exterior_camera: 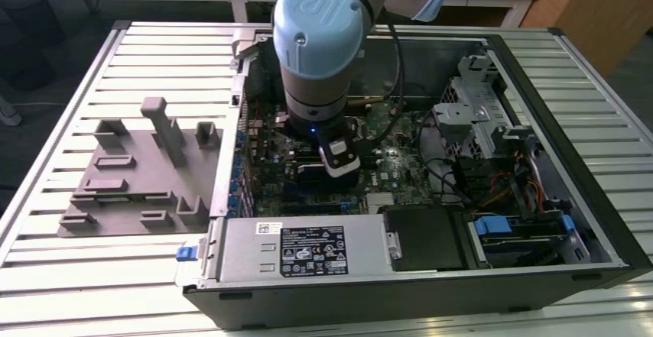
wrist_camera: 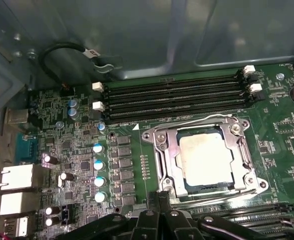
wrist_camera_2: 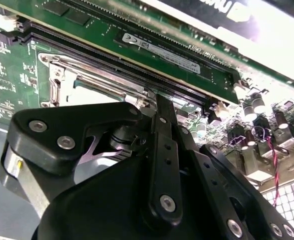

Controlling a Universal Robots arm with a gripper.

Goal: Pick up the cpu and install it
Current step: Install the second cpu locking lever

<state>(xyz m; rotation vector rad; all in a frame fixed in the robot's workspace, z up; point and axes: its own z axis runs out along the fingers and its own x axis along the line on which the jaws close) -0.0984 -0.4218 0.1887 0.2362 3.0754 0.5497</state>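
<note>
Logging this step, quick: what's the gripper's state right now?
Gripper: shut, holding nothing; it hangs beside the cpu, which lies in the socket.

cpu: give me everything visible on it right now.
In the first wrist view the cpu is a small flat square chip with a pale silver, metal-looking top and a darker rim. It lies flat and level inside the socket frame on the motherboard, beside the memory slots. The metal frame surrounds it on all sides. The pincer sits just off the frame's edge, not touching the chip.
</note>
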